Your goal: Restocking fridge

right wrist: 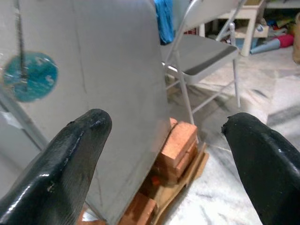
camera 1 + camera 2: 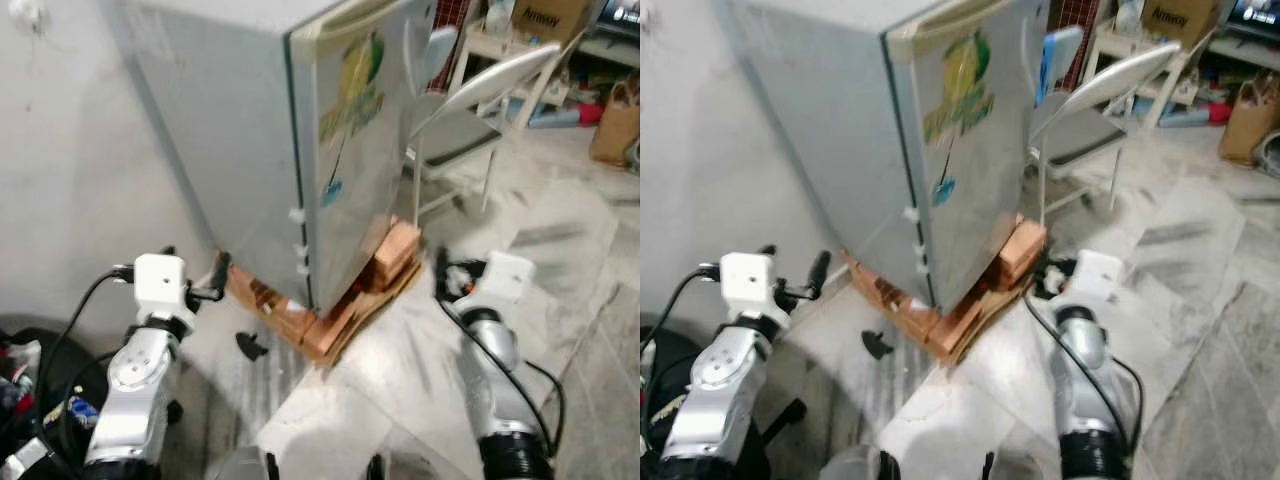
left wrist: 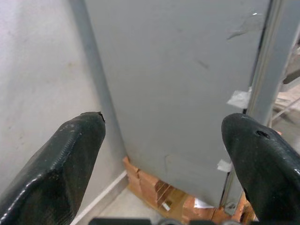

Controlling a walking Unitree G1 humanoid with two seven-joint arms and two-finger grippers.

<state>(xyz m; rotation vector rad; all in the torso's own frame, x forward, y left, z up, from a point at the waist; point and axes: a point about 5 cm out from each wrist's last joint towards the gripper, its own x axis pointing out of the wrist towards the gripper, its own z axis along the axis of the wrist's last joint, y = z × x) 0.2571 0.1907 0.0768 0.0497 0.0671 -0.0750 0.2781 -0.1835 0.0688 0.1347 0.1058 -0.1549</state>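
A small grey fridge (image 2: 240, 130) stands straight ahead with its door (image 2: 365, 140) closed; a yellow and green sticker is on the door. It rests on bricks (image 2: 395, 250) and cardboard. My left gripper (image 2: 200, 272) is held low near the fridge's left side wall (image 3: 178, 70), open, with nothing between its fingers (image 3: 70, 154). My right gripper (image 2: 445, 280) is held low in front of the door's lower corner, also open and empty. The right wrist view looks along the door face (image 1: 93, 70) towards the bricks (image 1: 180, 143).
A grey folding chair (image 2: 470, 100) stands just right of the fridge, with a blue cloth (image 1: 164, 18) beside it. A white table, a cardboard box (image 2: 545, 15) and a paper bag (image 2: 615, 125) are behind. The wall (image 2: 60, 180) is at left; dark clutter (image 2: 30, 370) lies low left.
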